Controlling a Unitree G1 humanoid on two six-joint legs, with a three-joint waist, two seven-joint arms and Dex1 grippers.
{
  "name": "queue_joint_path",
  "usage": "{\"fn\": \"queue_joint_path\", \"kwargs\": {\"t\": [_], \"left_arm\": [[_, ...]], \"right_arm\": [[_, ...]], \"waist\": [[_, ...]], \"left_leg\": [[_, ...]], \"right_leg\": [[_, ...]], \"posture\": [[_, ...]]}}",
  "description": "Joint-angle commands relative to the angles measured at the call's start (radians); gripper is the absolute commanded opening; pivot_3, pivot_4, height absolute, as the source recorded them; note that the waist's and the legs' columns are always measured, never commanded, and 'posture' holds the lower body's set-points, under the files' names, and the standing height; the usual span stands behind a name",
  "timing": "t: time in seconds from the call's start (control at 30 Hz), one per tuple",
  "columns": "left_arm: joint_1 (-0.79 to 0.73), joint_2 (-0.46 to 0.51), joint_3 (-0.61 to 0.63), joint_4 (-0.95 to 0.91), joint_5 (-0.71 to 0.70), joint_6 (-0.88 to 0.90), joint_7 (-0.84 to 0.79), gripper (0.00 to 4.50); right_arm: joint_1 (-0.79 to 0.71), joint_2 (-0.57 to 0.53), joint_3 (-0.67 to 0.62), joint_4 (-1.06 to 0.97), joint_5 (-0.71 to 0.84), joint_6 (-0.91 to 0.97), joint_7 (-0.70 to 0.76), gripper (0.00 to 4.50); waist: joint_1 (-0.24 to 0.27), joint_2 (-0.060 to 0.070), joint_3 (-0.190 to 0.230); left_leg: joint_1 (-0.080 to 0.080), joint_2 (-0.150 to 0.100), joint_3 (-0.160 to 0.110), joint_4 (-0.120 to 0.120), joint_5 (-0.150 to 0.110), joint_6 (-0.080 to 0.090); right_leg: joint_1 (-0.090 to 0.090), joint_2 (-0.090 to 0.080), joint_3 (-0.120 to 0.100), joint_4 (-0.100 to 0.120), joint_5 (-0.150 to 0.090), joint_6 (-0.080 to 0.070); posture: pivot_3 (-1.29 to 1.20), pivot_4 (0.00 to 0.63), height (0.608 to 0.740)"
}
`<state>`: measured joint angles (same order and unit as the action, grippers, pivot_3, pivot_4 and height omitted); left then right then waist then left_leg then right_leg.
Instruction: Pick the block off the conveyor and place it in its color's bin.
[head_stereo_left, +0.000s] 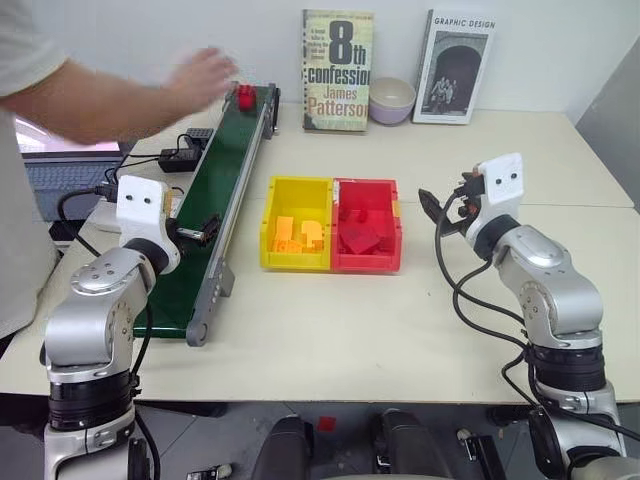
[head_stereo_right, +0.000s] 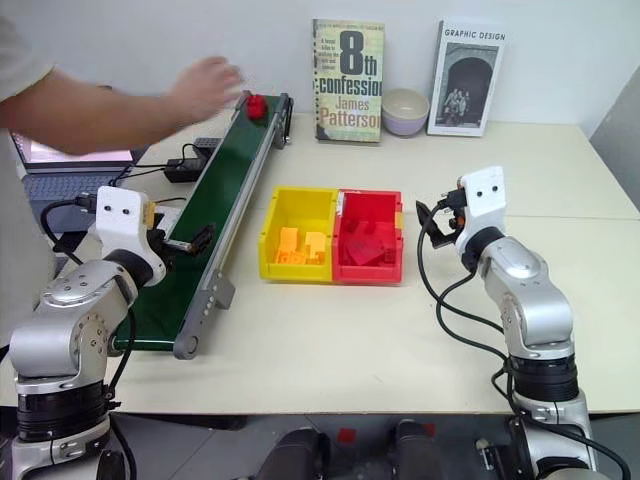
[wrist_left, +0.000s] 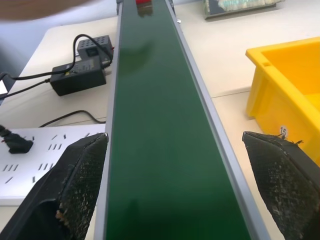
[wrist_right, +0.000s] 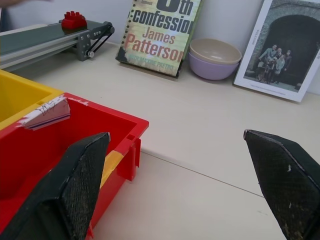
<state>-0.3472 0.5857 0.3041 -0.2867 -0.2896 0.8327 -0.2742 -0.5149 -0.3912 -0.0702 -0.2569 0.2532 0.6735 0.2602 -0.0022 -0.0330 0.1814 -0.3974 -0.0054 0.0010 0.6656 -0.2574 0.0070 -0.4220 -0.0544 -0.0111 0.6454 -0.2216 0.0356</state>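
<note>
The red block (head_stereo_left: 244, 96) sits at the far end of the dark green conveyor (head_stereo_left: 215, 190), right beside a person's hand (head_stereo_left: 203, 78). My left gripper (head_stereo_left: 200, 227) hovers over the near half of the belt, open, its fingers (wrist_left: 80, 185) wide to either side of the belt with nothing between them. The red bin (head_stereo_left: 367, 226) stands mid-table, joined to a yellow bin (head_stereo_left: 297, 222). My right gripper (head_stereo_left: 440, 212) hangs open and empty just right of the red bin (wrist_right: 55, 150), and the block (wrist_right: 73, 20) shows far off in the right wrist view.
A person's arm (head_stereo_left: 90, 100) reaches in from the left over the belt's far end. Two books (head_stereo_left: 337, 70) and stacked bowls (head_stereo_left: 391, 100) line the back wall. A laptop (head_stereo_left: 60, 180), a power adapter (wrist_left: 77, 80) and cables lie left of the conveyor.
</note>
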Motion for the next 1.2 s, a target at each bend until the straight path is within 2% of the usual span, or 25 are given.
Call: {"fn": "queue_joint_path", "kwargs": {"t": [0.03,0.4,0.53,0.6,0.7,0.87,1.2], "left_arm": [[0.005,0.004,0.021,-0.054,-0.014,0.006,-0.005,4.48],[0.027,-0.008,0.061,-0.104,-0.035,0.04,0.027,4.48],[0.015,-0.051,0.07,-0.102,-0.019,0.01,0.078,4.48],[0.01,-0.063,0.056,-0.079,-0.005,-0.011,0.091,4.48],[0.004,-0.071,0.046,-0.058,0.006,-0.027,0.098,4.48],[-0.029,-0.092,0.017,-0.006,0.001,-0.038,0.087,4.48],[-0.033,-0.118,0.01,0.014,0.02,-0.053,0.118,4.48]], "right_arm": [[-0.022,-0.003,-0.007,-0.014,-0.008,-0.019,0.005,4.5],[-0.028,-0.023,-0.001,-0.006,0.002,-0.029,0.037,4.5],[-0.039,-0.063,-0.016,-0.001,0.079,-0.06,0.183,4.5],[-0.055,-0.079,-0.033,-0.041,0.21,-0.031,0.322,4.5],[-0.073,-0.094,-0.047,-0.066,0.319,0.008,0.413,4.5],[-0.091,-0.144,0.017,-0.155,0.496,0.102,0.594,4.5],[-0.11,-0.138,0.067,-0.173,0.514,0.097,0.596,4.5]], "waist": [[0.0,0.0,0.0],[0.0,0.0,0.0],[0.0,0.0,0.0],[0.0,0.0,0.0],[0.0,0.0,0.0],[0.001,0.0,0.0],[0.001,0.0,0.0]], "left_leg": [[0.0,0.0,0.0,0.0,0.0,0.0],[0.0,0.0,0.0,0.0,0.0,0.0],[0.0,0.0,0.0,0.0,0.0,0.0],[0.0,0.0,0.0,0.0,0.0,0.0],[0.0,0.0,-0.001,0.0,0.0,0.0],[0.0,0.001,-0.002,0.0,0.0,0.0],[0.0,0.001,-0.002,0.0,0.0,0.0]], "right_leg": [[0.0,0.0,0.0,0.0,0.0,0.0],[0.0,0.0,0.0,0.0,0.0,0.0],[0.0,0.0,0.0,0.0,0.0,0.0],[0.0,0.0,0.0,0.0,0.0,0.0],[0.0,0.0,0.0,0.0,0.0,0.0],[0.001,0.0,-0.002,0.0,0.0,0.0],[0.0,-0.001,-0.001,0.0,0.0,0.0]], "posture": [[0.0,0.15,0.74],[0.0,0.15,0.74],[0.0,0.15,0.74],[0.0,0.15,0.74],[0.0,0.15,0.74],[0.0,0.15,0.74],[0.0,0.15,0.74]]}}
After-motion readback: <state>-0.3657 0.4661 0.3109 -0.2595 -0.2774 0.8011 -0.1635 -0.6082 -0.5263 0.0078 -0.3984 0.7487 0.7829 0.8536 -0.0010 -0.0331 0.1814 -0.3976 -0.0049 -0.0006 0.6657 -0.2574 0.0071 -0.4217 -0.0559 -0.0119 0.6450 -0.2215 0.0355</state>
